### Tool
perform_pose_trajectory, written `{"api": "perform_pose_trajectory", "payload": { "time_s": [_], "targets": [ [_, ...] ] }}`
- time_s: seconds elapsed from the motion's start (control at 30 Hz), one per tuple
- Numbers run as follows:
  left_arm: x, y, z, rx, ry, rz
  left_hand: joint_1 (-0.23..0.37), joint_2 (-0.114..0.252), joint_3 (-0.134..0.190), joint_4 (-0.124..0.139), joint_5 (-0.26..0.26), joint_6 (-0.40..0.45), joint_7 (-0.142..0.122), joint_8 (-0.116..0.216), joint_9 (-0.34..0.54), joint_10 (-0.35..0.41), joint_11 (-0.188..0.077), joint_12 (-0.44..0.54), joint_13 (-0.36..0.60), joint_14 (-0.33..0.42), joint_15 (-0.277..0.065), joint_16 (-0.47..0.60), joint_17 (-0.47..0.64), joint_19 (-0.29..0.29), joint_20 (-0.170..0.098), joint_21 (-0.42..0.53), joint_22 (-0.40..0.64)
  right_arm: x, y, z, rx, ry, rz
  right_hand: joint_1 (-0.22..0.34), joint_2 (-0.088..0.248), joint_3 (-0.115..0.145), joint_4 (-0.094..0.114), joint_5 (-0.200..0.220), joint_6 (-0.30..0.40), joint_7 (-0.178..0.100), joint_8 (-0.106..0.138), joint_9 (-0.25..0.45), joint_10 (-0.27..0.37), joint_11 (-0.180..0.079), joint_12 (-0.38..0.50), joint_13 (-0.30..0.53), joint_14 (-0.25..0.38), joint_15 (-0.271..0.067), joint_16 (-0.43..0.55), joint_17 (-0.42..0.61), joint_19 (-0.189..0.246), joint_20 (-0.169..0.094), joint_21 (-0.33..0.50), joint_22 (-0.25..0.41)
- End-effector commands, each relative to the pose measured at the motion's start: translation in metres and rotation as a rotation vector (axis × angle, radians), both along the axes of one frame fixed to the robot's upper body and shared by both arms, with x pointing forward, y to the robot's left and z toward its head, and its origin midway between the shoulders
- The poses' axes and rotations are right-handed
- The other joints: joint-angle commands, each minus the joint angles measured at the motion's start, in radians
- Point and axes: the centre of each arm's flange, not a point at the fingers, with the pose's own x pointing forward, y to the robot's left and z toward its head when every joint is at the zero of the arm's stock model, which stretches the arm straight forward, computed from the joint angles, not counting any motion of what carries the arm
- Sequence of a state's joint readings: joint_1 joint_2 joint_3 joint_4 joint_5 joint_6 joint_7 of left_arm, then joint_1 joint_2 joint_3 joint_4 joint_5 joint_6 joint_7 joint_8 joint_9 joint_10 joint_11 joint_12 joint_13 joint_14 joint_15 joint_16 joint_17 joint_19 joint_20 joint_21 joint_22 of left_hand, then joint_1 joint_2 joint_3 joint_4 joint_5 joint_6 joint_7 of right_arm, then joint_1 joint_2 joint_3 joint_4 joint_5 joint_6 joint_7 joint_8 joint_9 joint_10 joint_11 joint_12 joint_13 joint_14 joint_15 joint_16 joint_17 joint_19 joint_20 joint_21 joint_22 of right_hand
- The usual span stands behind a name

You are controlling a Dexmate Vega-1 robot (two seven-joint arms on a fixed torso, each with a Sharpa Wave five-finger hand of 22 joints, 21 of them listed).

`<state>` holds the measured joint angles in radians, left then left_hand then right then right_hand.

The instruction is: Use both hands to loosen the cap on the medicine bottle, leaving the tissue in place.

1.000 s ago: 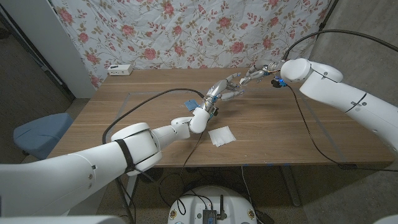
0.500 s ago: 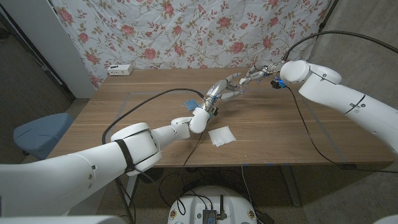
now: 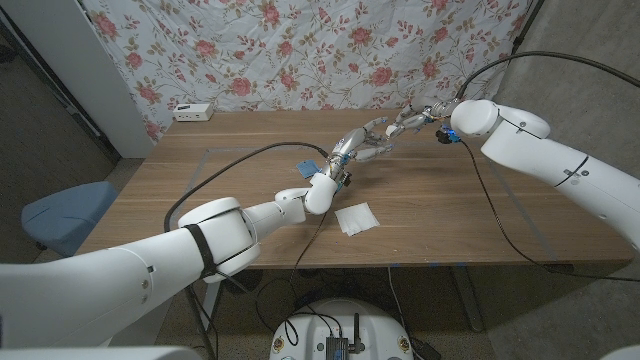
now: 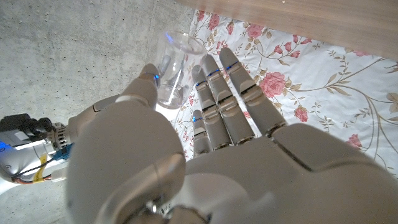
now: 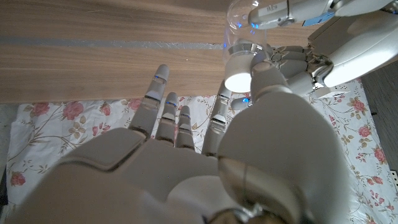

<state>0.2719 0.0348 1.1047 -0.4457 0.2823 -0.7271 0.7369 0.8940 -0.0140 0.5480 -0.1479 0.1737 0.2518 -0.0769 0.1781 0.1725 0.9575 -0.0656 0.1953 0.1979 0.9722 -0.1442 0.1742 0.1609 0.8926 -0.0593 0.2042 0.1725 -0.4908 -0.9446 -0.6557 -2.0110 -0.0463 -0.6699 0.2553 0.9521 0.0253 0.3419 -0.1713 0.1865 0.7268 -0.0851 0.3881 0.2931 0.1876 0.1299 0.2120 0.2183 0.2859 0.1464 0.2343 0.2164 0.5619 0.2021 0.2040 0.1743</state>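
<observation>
The medicine bottle point(image 4: 172, 70) is clear, with a white cap point(image 5: 238, 75). My left hand point(image 3: 360, 144) holds the bottle's body between thumb and fingers point(image 4: 214, 87), above the far middle of the table. My right hand point(image 3: 411, 119) meets it from the right, with its thumb point(image 5: 264, 74) and a finger pinching the cap. In the head view the two hands hide the bottle. The left hand point(image 5: 329, 43) also shows in the right wrist view, gripping the bottle point(image 5: 245, 15). A white tissue point(image 3: 356, 218) lies flat on the table, nearer than both hands.
The wooden table point(image 3: 200, 190) has a white power strip point(image 3: 193, 111) at its far left and a small blue object point(image 3: 306, 168) near my left wrist. A floral cloth point(image 3: 300, 50) hangs behind. A blue chair point(image 3: 60, 215) stands left of the table.
My right forearm has stayed almost still. Both hands stay on the bottle, and the tissue has not moved.
</observation>
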Motion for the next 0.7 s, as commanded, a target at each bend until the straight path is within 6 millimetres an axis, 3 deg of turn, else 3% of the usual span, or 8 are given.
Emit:
{"api": "perform_pose_trajectory", "payload": {
  "time_s": [0.03, 0.53, 0.7],
  "targets": [
    [-0.0018, -0.0008, -0.0011, 0.003, -0.004, -0.009, 0.001, 0.007, 0.006, 0.002, 0.007, 0.011, -0.002, 0.009, 0.003, 0.064, -0.055, 0.005, 0.003, -0.001, -0.028, 0.000, 0.003, -0.003, 0.003, -0.002, 0.003, -0.0011, -0.0027, 0.0000, 0.015, 0.021, 0.009, 0.012, 0.009, 0.014, 0.001, 0.007, 0.007, -0.023, -0.005, -0.001, -0.005, -0.013, 0.000, 0.000, 0.012, 0.003, 0.005, 0.006, 0.017, 0.001, 0.010, 0.003],
    [-0.0044, -0.0013, -0.0019, 0.002, -0.013, -0.018, -0.002, 0.007, 0.006, 0.003, 0.007, 0.012, -0.002, 0.009, 0.003, 0.063, -0.056, 0.005, 0.003, 0.001, -0.029, 0.001, 0.003, -0.005, 0.002, -0.002, 0.003, -0.0022, -0.0052, 0.0009, 0.011, 0.043, 0.019, 0.028, 0.031, 0.036, 0.003, 0.012, 0.017, -0.052, -0.008, -0.011, -0.005, -0.028, -0.002, -0.001, 0.013, -0.006, 0.004, 0.009, 0.024, 0.004, 0.009, 0.003],
    [-0.0048, -0.0012, -0.0025, 0.001, -0.014, -0.018, -0.002, 0.007, 0.006, 0.002, 0.007, 0.013, -0.003, 0.009, 0.003, 0.066, -0.055, 0.006, 0.003, 0.001, -0.029, 0.001, 0.003, -0.004, 0.002, -0.002, 0.003, -0.0024, -0.0066, 0.0019, 0.013, 0.061, 0.030, 0.047, 0.050, 0.049, 0.001, 0.018, 0.005, -0.086, -0.018, -0.017, -0.015, -0.039, -0.006, -0.002, 0.006, -0.010, 0.003, 0.012, 0.019, 0.000, 0.005, 0.003]
  ]
}}
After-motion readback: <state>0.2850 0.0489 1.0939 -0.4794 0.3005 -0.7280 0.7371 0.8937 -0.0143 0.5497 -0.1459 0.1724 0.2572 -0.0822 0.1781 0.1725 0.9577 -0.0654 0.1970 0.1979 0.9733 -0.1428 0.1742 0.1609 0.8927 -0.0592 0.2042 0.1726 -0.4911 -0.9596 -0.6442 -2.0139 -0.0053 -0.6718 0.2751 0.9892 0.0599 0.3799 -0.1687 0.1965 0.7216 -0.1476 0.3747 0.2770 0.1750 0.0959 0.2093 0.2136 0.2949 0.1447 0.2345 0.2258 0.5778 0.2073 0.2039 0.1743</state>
